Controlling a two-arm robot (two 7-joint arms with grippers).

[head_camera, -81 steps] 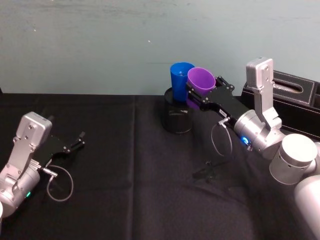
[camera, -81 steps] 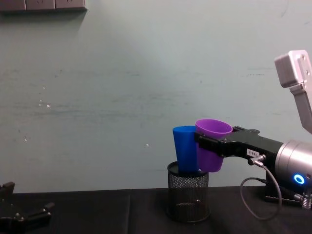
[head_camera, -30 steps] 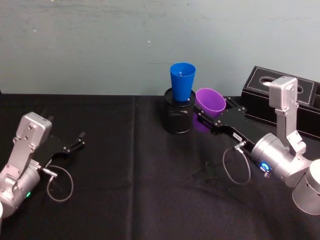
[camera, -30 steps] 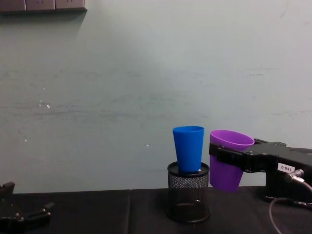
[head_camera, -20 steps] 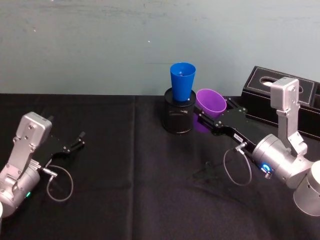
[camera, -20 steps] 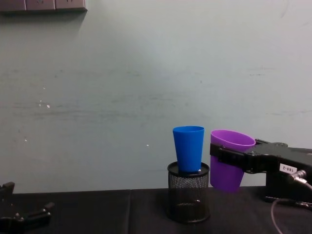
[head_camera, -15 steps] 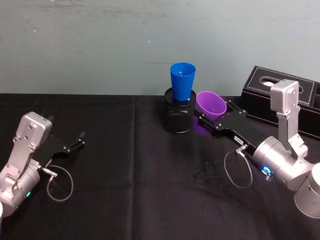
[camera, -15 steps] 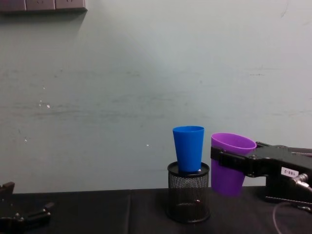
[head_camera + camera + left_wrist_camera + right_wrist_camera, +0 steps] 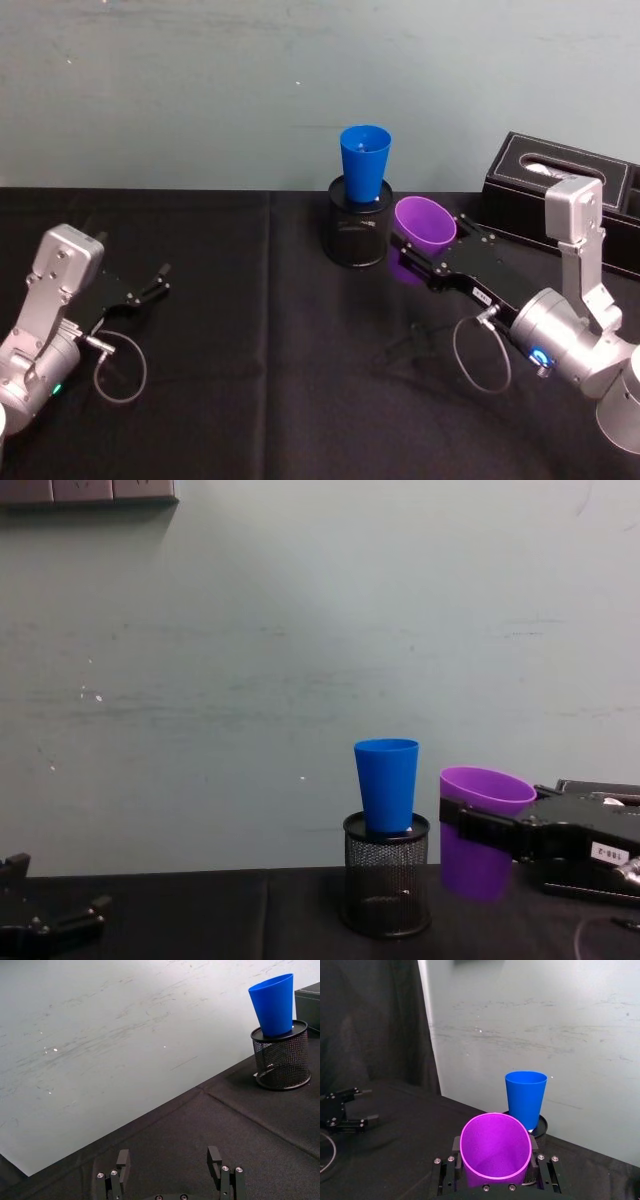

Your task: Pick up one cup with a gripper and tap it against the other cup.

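**Purple cup drawn a gap away from the blue**

Your right gripper (image 9: pixel 418 255) was clamped around the purple cup (image 9: pixel 424 222), holding it just to the right of the blue cup (image 9: pixel 364 160), the two not touching. The blue cup stood on top of a black mesh pen holder (image 9: pixel 354 235). The tap looked already done; it had called for a gentle sideways nudge, lest the perched cup topple. A black box (image 9: pixel 530 190) sat behind. Your left gripper (image 9: pixel 155 282) lay parked far left, fingers apart.
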